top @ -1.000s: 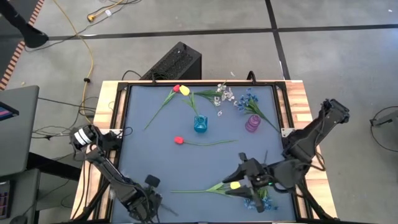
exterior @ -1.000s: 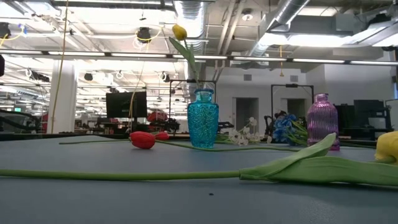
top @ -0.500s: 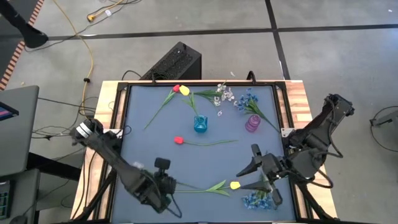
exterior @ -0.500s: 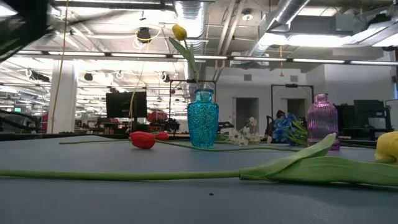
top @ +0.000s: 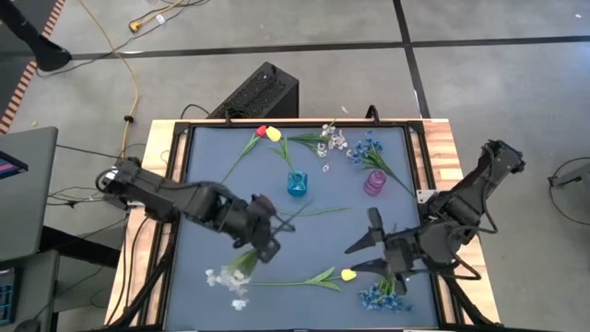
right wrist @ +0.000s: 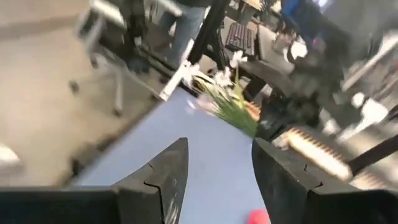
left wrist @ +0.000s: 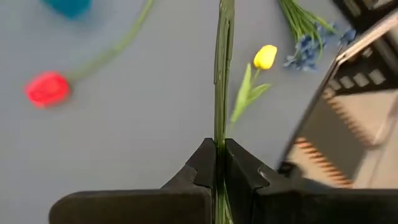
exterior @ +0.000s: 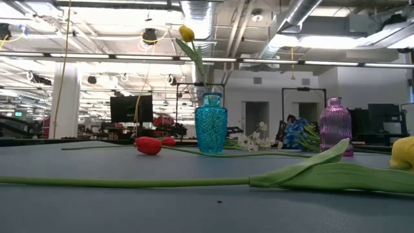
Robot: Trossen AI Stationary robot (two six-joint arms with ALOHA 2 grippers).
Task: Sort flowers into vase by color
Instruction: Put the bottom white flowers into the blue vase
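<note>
Left gripper pinching white blossom spray stem above table; right gripper spread near yellow tulip.

The red tulip and blue vase are blurred; the vase is cut off at twelve o'clock.
</note>
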